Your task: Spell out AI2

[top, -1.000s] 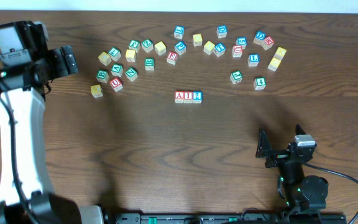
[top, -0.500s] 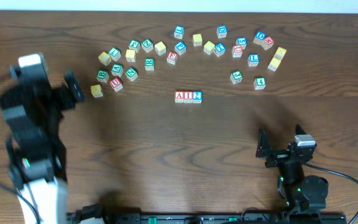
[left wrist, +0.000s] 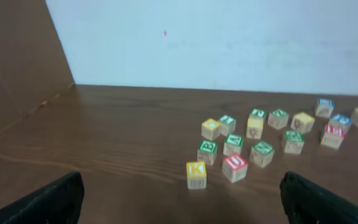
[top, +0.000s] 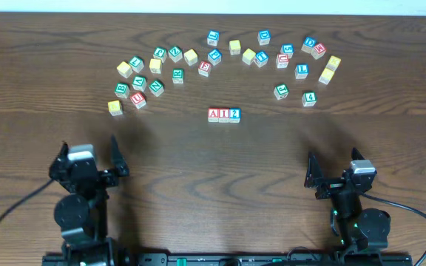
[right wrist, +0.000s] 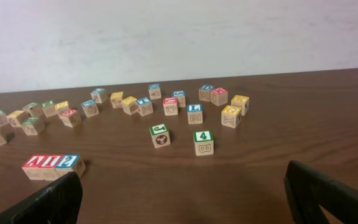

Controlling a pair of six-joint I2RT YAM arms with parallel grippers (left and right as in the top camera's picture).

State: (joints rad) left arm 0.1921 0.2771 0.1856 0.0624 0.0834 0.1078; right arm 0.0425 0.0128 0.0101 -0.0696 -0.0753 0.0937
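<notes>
Near centre of table (top: 220,185), a shade toward 12 o'clock: A block (top: 213,114), I block (top: 224,114), 2 block (top: 234,114), set side by side, touching, reading AI2 left to right. Confirmed in right wrist view, low at 8 o'clock of frame. Spare blocks (top: 214,55) scattered in an arc toward 12 o'clock of the row, well apart from it.

Step in hand, as judged: spelling done, final check only. Nothing left to fetch or swap. Looks straight along the row, no gaps seen. Next move, if any: keep both arms back at the 6 o'clock edge, no sweep toward the row.

Left gripper (top: 89,151) at 7 o'clock of the row, well apart: spread wide, gripping nothing, touching no block. Matched in left wrist view: only bare table and distant spare blocks ahead. Right gripper (top: 334,164) at 5 o'clock of the row, well apart: likewise spread wide, empty, clear of every block.
</notes>
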